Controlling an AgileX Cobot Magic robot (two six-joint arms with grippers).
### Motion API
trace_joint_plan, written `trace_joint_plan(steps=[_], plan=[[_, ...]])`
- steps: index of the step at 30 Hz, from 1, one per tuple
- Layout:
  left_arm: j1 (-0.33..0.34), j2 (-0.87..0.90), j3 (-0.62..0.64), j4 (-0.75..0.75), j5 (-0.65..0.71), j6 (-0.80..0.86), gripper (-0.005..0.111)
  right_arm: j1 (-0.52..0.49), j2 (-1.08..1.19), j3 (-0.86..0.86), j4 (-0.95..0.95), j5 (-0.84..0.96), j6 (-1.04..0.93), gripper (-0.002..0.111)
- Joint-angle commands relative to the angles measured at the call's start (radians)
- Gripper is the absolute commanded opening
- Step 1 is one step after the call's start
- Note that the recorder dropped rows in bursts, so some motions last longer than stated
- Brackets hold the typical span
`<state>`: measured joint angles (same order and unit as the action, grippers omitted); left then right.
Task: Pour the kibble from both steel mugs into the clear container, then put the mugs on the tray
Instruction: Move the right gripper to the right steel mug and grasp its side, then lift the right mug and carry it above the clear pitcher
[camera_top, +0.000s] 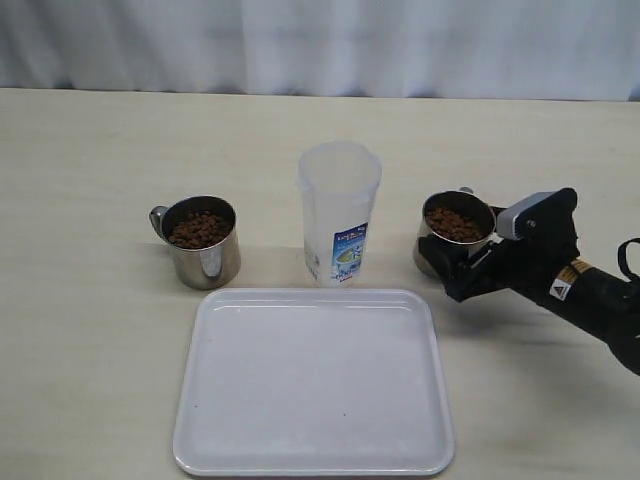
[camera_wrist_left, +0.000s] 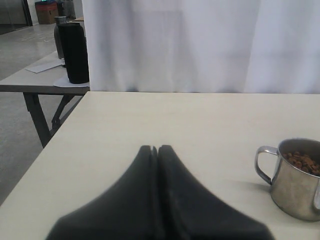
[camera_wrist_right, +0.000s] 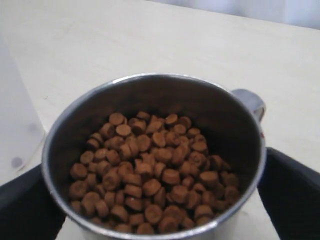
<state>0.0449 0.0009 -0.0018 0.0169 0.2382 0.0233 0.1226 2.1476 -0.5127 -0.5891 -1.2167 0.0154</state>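
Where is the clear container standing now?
In the exterior view the clear container stands mid-table, between the left mug and the right mug, just behind the tray.

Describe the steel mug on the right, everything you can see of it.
The mug is a shiny steel cylinder with a looped side handle, upright on the table, right of the clear container. Brown kibble lies inside, below the rim. The right gripper flanks it, fingers open; contact cannot be told.
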Motion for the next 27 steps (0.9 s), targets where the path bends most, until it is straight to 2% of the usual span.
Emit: trace_joint_plan(steps=[1, 15, 17, 18, 20, 21, 22, 27], plan=[[-0.005, -0.001, 0.002, -0.003, -0.006, -0.002, 0.0, -0.005, 0.008, -0.043, -0.069, 0.018, 0.048, 0.094], [-0.005, -0.001, 0.002, -0.003, -0.006, -0.002, 0.0, -0.005, 0.087, -0.092, -0.1, -0.004, 0.023, 0.093], [-0.005, -0.001, 0.002, -0.003, -0.006, -0.002, 0.0, -0.005, 0.087, -0.092, -0.1, -0.004, 0.023, 0.081], [-0.005, -0.001, 0.002, -0.003, -0.01, -0.002, 0.0, -0.005, 0.087, -0.092, -0.1, -0.004, 0.023, 0.069], [-0.005, -0.001, 0.002, -0.003, -0.013, -0.002, 0.0, -0.005, 0.083, -0.087, -0.1, -0.004, 0.021, 0.041], [-0.005, -0.001, 0.002, -0.003, -0.011, -0.002, 0.0, -0.006, 0.07, -0.076, -0.1, -0.004, 0.026, 0.019], [-0.005, -0.001, 0.002, -0.003, -0.011, -0.002, 0.0, -0.006, 0.058, -0.069, -0.1, -0.004, 0.018, 0.006], [-0.005, -0.001, 0.002, -0.003, -0.011, -0.002, 0.0, -0.006, -0.099, -0.003, -0.022, -0.003, 0.024, 0.004]])
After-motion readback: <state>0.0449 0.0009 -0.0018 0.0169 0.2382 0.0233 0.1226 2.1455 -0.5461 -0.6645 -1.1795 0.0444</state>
